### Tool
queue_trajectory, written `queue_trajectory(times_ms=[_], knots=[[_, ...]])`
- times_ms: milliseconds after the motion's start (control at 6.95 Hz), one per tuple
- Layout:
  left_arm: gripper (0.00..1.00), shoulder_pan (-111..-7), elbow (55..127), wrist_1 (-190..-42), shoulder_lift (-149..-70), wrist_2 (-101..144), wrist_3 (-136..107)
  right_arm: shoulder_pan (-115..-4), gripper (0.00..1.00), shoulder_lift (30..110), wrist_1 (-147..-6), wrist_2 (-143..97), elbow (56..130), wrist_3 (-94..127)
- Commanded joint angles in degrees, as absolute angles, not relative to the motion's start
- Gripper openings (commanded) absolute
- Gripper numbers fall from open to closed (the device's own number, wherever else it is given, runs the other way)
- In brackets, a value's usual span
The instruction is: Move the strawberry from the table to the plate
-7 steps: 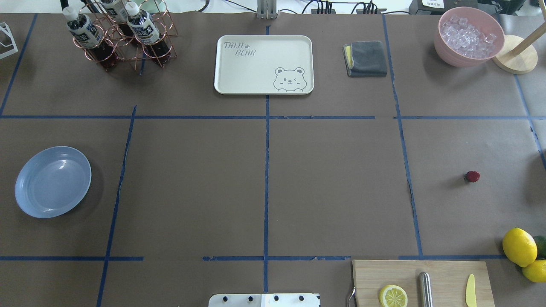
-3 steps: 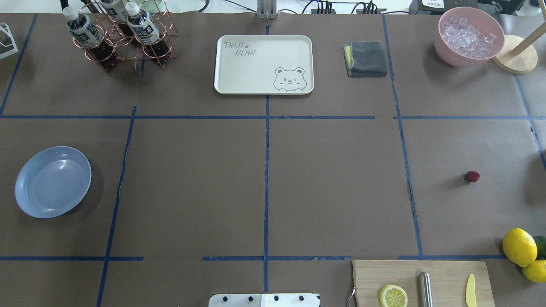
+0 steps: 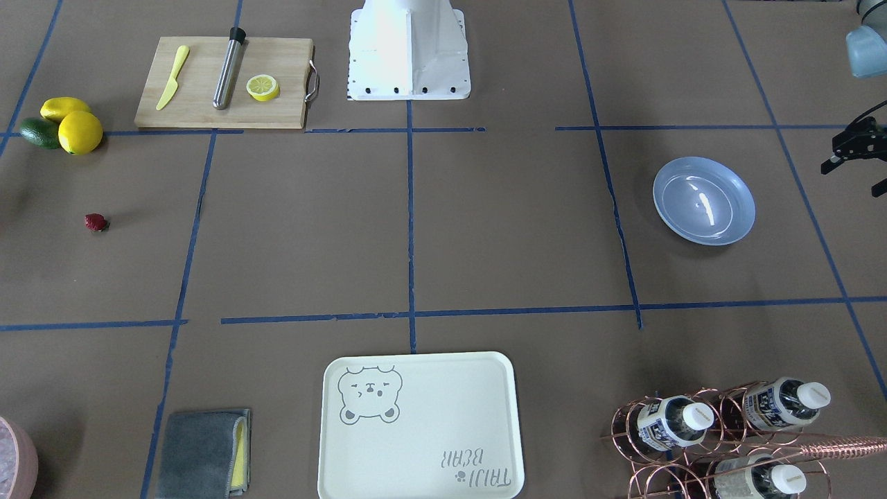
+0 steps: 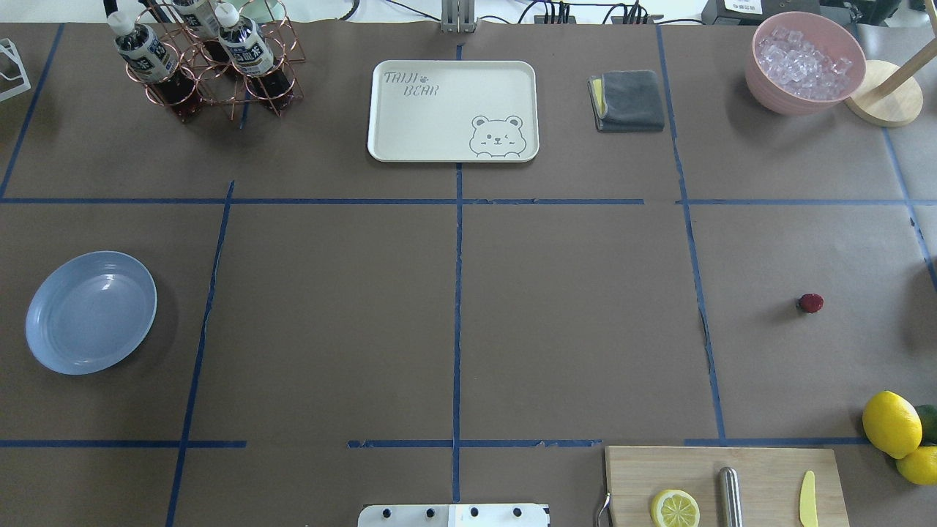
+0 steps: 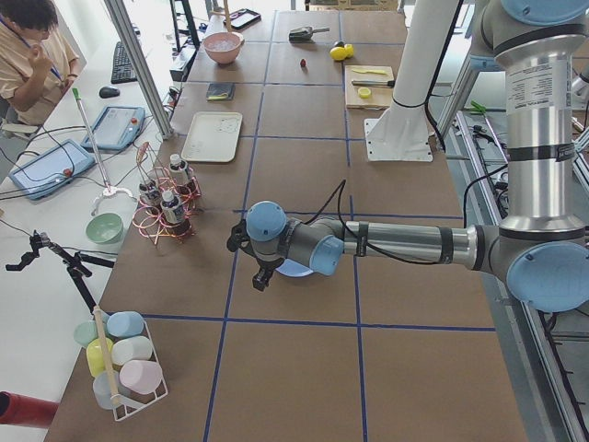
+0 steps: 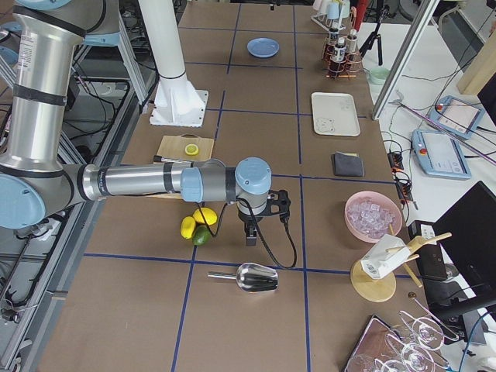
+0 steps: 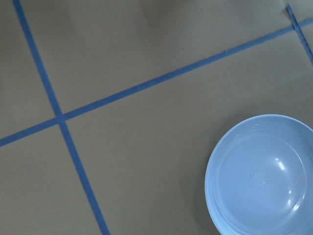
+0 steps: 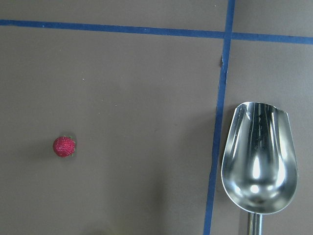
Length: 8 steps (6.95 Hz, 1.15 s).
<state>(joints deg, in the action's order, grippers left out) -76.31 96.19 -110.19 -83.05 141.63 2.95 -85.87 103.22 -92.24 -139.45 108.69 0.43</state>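
Observation:
The strawberry [image 4: 810, 303] is a tiny dark-red berry lying alone on the table [image 4: 571, 322] at the right, also seen in the front view [image 3: 95, 222] and the right wrist view [image 8: 64, 146]. The light-blue plate [image 4: 91, 312] lies empty at the far left [image 3: 704, 201] and fills the lower right of the left wrist view [image 7: 264, 176]. My left gripper [image 5: 259, 281] hangs just beside the plate, over the table's left part; only a black part of it shows at the front view's edge [image 3: 849, 149]. My right gripper [image 6: 249, 235] hangs over the table just right of the strawberry. Both are open.
A wooden board [image 4: 725, 483] with a lemon half, a metal rod and a yellow knife lies front right, with lemons [image 4: 891, 423] and an avocado beside it. A metal scoop [image 8: 259, 161] lies right of the strawberry. Bear tray [image 4: 452, 110], grey cloth [image 4: 628, 100], ice bowl [image 4: 804, 62] and bottle rack [image 4: 208, 62] line the far edge.

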Motion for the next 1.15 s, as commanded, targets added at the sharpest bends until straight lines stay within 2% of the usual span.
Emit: queue_trajectory(times_ms=[0, 719, 1007], knots=[[1.0, -71.4, 89.2, -118.0, -84.5, 140.2, 2.8, -85.9, 1.0, 103.3, -92.2, -139.7, 108.6, 0.4], [0.98, -62.8, 84.8, -119.4, -89.1, 137.0, -3.3, -85.9, 1.0, 103.2, -92.2, -139.7, 108.6, 0.4], [0.89, -62.0, 84.8, -119.3, -89.1, 136.3, -3.2, -85.9, 1.0, 103.2, -92.2, -139.7, 108.6, 0.4]])
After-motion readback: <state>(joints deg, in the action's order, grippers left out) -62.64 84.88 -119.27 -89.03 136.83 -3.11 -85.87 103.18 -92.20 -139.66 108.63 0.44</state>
